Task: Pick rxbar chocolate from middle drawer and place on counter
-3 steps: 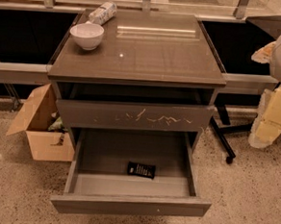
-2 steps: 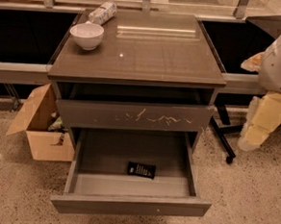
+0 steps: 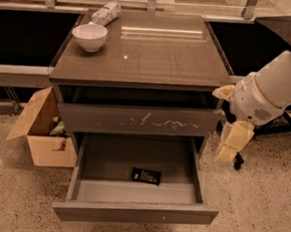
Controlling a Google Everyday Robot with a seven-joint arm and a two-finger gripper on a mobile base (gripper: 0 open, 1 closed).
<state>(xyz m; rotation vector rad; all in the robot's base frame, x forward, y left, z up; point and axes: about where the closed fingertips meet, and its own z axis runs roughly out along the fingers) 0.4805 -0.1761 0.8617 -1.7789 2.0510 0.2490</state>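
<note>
- Jaws: spread wide; the gripper (image 3: 231,142) hangs at the frame's right edge, beside the cabinet.
- The rxbar chocolate (image 3: 146,176) lies flat in the open middle drawer (image 3: 133,212), lower centre.
- A white bowl (image 3: 89,36) sits at the counter's (image 3: 159,59) upper left.

Small flat black rectangular wrapper bar with white print (image 3: 146,176): lies flat on the floor of the drawer, towards the front.
Wide shallow grey drawer (image 3: 133,213): open, plain front.
Glossy grey-brown cabinet top (image 3: 160,54): reflective, level.
Cream gripper (image 3: 228,152): right of the cabinet, outside the drawer.
</note>
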